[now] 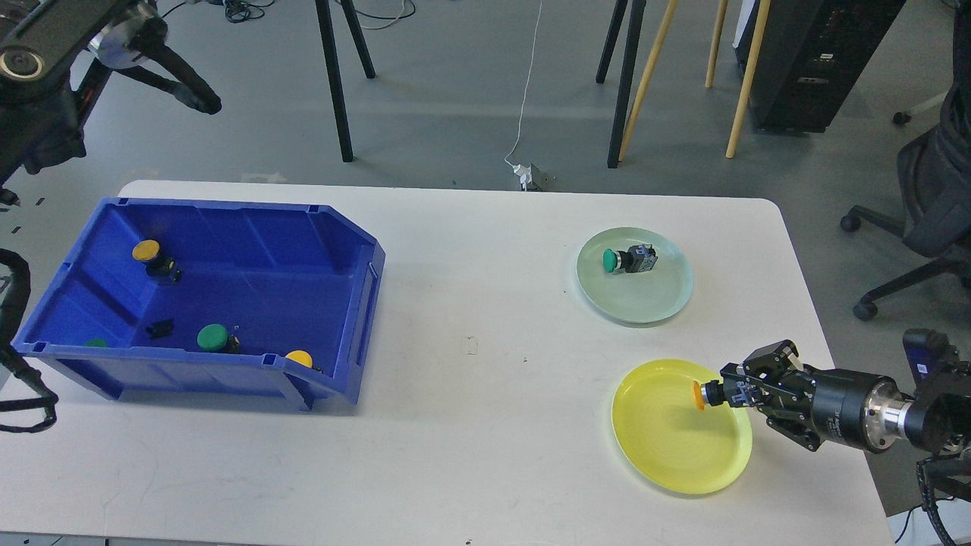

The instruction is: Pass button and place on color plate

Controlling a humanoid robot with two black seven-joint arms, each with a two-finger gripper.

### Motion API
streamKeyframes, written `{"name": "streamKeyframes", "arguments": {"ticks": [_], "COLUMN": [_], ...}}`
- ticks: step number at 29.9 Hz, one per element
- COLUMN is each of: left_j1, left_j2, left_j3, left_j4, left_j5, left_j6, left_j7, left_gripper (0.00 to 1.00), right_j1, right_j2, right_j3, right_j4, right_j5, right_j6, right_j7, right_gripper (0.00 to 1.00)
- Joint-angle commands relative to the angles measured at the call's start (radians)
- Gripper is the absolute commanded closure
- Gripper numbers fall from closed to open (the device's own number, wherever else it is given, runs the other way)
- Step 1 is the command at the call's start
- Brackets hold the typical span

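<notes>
Right gripper [730, 394] holds a yellow-capped button [702, 396], jaws clamped on its dark body. The button's long axis runs roughly level, cap pointing left, away from the wrist. Cap sits over the right part of the yellow plate [667, 447], inside its rim; whether the button touches the plate or hangs just above it cannot be told from this view.

Judgement: step in hand is the release onto the matching plate. The drop point is already over the plate, so little sideways travel is needed, only a lowering and opening.

Left gripper [186, 87] is raised, well apart from the yellow plate, far to its left and beyond the blue bin [356, 303]; fingers appear spread, nothing between them.

Green plate [660, 299], just behind the yellow plate, already carries a green button [626, 259] lying on its side. More buttons lie in the bin.

White table [470, 425] is flat and bare around the yellow plate; room to withdraw rightward looks ample. Risk: the round button may roll toward the rim.
</notes>
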Motion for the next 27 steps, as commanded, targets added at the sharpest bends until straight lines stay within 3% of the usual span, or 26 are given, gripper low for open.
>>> {"name": "streamKeyframes", "arguments": {"ticks": [1,9,13,18,27], "left_j1": [0.0,-0.005,-0.008,-0.023,-0.043], "left_j2": [0.002,0.007,0.007,0.002,-0.015], "left_j3": [0.0,0.0,0.0,0.0,0.0], "left_j4": [0.0,0.0,0.0,0.0,0.0], "left_j5": [0.0,0.0,0.0,0.0,0.0], "left_j6": [0.0,-0.002,0.0,0.0,0.0], "left_j7": [-0.001,0.001,0.002,0.005,0.002], "left_gripper": [0.01,0.01,0.01,0.01,0.01], "right_j1": [-0.009,-0.002,0.001,-0.006,-0.063], "right_j2": [0.035,0.063,0.035,-0.072,-0.319], "right_j3": [-0.011,-0.004,0.035,0.139,0.118], "right_j4": [-0.021,-0.021,0.004,0.007,-0.03], "right_j5": [-0.025,-0.016,-0.01,0.003,0.124], "right_j6": [-0.018,-0.02,-0.015,-0.014,0.011], "right_j7": [-0.001,-0.001,0.003,0.011,0.033], "right_gripper": [0.5,0.14,0.09,0.06,0.06]}}
